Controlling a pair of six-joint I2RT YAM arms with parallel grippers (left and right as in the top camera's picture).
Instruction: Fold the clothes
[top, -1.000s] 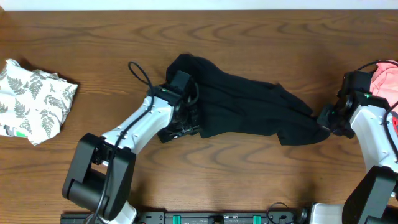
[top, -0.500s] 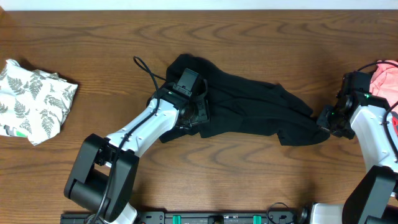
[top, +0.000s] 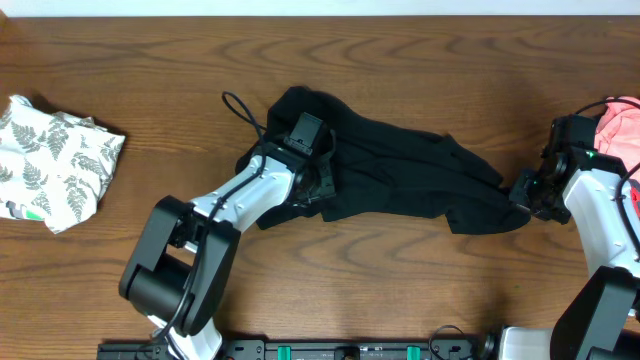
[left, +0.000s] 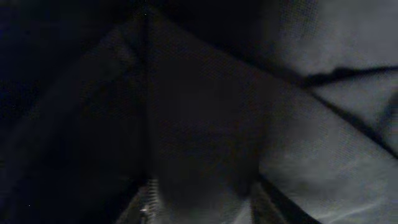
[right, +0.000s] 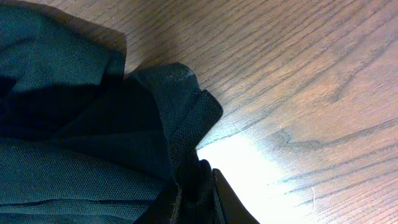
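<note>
The fold looks barely begun: the black garment (top: 400, 175) lies crumpled, right hand (right: 198, 185) pinching its corner, left hand's (top: 318, 178) grip hidden in cloth.

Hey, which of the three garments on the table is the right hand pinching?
The crumpled black fabric garment at mid-table: the right hand pinches its edge. The white fern-print cloth lies far left, the pink cloth far right, neither gripped.
</note>
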